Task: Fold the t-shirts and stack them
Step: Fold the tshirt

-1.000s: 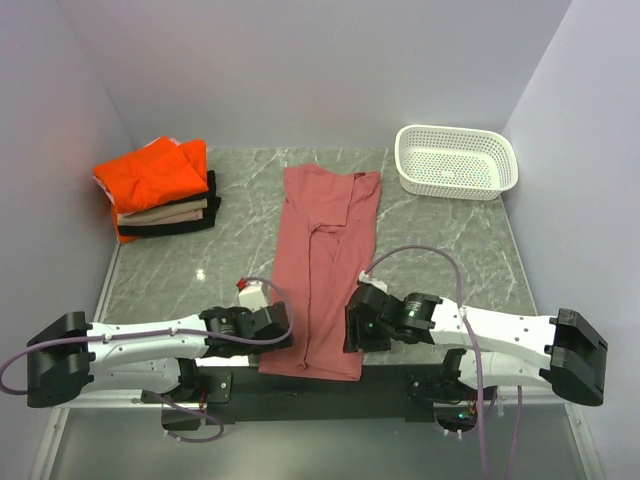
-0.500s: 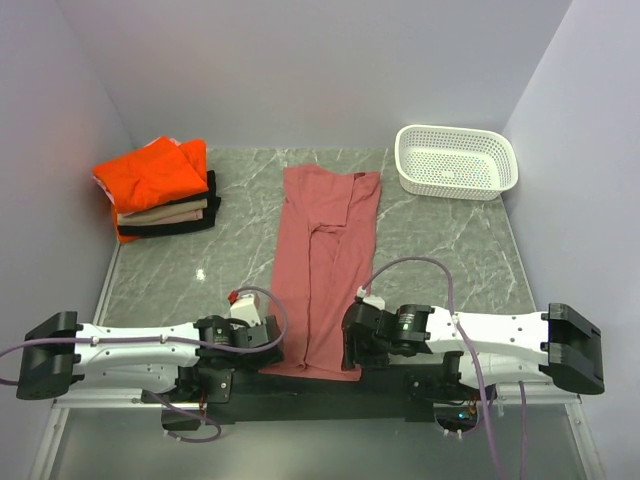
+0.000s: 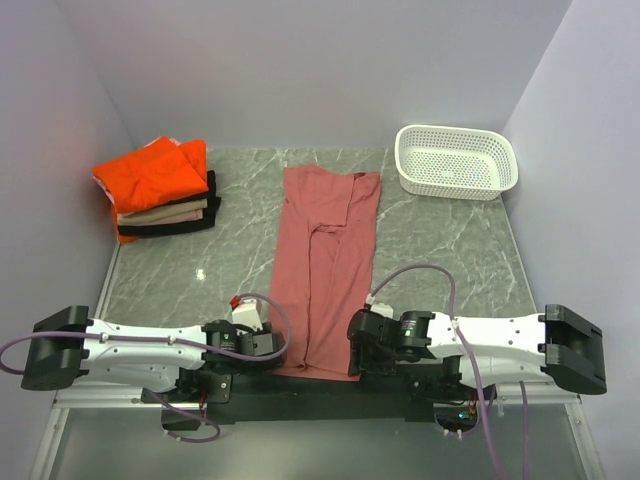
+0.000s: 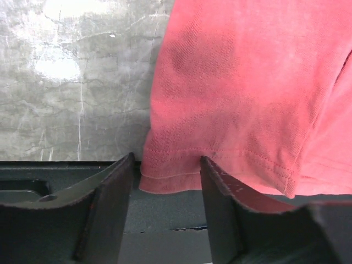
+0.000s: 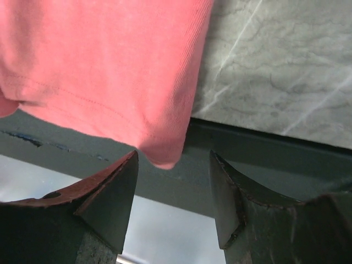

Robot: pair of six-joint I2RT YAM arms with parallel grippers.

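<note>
1. Salmon t-shirt: lies flat in the middle of the grey marble table, folded lengthwise into a long narrow strip that runs from the far side to the near edge. Its near hem overhangs the black rail that borders the table there.
2. Left gripper: low at the near left corner of the salmon t-shirt. In the left wrist view its two fingers stand apart, and the stitched hem corner lies in the gap between them. No clamping on the cloth is visible.
3. Right gripper: low at the near right corner of the same shirt. In the right wrist view its fingers are likewise apart. The rounded hem corner hangs over the rail just above the gap, and neither finger presses on it.
4. Folded stack, far left corner of the table: a bright orange t-shirt lies on top, a beige t-shirt beneath it, and a black t-shirt at the bottom. The stack is well apart from the salmon shirt.
5. White perforated basket: stands at the far right of the table, near the far end of the salmon shirt but not touching it.
</note>
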